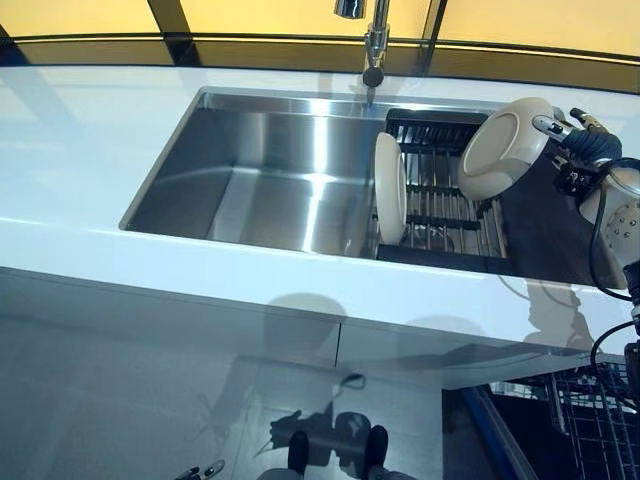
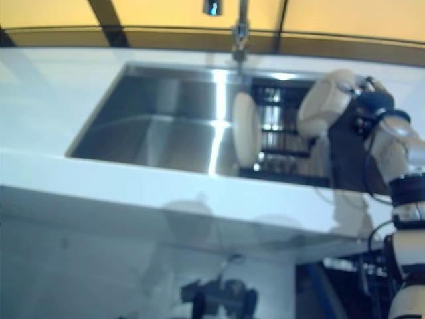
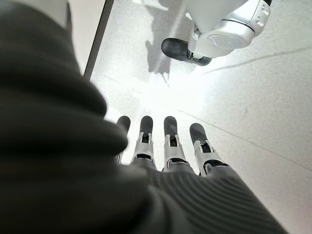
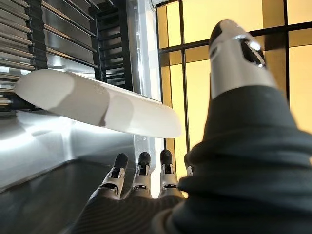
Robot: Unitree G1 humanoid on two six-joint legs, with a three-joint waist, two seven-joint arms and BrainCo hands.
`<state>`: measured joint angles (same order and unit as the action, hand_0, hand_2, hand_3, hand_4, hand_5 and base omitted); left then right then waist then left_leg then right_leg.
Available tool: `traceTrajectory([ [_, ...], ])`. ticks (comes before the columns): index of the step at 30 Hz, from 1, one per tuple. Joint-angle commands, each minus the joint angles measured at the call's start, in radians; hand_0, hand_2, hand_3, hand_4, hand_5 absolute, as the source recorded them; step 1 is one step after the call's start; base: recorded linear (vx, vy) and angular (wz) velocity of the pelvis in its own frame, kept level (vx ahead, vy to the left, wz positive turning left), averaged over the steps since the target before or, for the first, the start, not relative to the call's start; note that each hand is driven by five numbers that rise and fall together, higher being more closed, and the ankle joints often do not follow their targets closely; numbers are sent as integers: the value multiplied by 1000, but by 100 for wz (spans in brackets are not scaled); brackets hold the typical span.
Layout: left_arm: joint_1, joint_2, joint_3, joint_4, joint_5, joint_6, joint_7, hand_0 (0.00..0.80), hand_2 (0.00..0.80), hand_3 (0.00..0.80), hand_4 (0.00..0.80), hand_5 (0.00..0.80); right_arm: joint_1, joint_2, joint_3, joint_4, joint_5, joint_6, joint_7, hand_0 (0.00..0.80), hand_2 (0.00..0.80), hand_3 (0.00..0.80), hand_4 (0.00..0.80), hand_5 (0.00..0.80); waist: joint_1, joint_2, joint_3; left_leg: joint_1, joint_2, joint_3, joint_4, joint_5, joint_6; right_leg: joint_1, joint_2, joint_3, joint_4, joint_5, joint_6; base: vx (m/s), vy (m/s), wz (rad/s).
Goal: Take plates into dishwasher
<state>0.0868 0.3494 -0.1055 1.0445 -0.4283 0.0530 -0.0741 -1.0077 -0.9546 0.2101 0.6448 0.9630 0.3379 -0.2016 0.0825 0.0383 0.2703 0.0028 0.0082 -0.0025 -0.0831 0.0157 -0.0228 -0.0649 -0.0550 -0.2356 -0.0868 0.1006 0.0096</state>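
Note:
A cream plate [image 1: 505, 148] stands tilted in the right end of the black dish rack [image 1: 447, 205] in the steel sink [image 1: 250, 170]. My right hand [image 1: 585, 145] is open around its rim; in the right wrist view the plate [image 4: 97, 105] sits between my fingers [image 4: 141, 178] and thumb. A second cream plate [image 1: 390, 187] stands on edge in the rack's left end. My left hand [image 3: 165, 141] hangs low over the floor, fingers straight and empty.
A faucet [image 1: 375, 45] stands behind the sink. The white countertop [image 1: 80, 150] runs around it, with the shaded sink basin to the right of the rack. A wire dishwasher rack [image 1: 595, 420] shows at the lower right, below the counter.

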Motion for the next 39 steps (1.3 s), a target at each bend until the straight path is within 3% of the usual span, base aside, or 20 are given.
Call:
traceTrajectory([
  [1,-15,32,-67,25,-38,-26,-3,0,0,0,0,0,-126,-24,70,-27,-9,-56,-3,0,0,0,0,0,27,-29,-19,-51,-11,20,-4,-27,11,37,-18,-17,0,-97,46,0,0,0],
  [13,-1,29,-58,16,-43,-42,-6,0,0,0,0,0,-116,-20,60,-21,-8,-54,-1,0,0,0,0,0,37,-26,-18,-39,-10,33,-4,-31,9,53,-30,-51,0,-102,50,0,0,0],
  [39,8,27,-69,-6,-65,-64,-8,0,0,0,0,0,-95,-26,30,21,44,-54,0,0,0,0,0,0,37,-14,-8,-34,-9,46,-4,-36,8,58,-35,-58,0,-107,48,0,0,0],
])
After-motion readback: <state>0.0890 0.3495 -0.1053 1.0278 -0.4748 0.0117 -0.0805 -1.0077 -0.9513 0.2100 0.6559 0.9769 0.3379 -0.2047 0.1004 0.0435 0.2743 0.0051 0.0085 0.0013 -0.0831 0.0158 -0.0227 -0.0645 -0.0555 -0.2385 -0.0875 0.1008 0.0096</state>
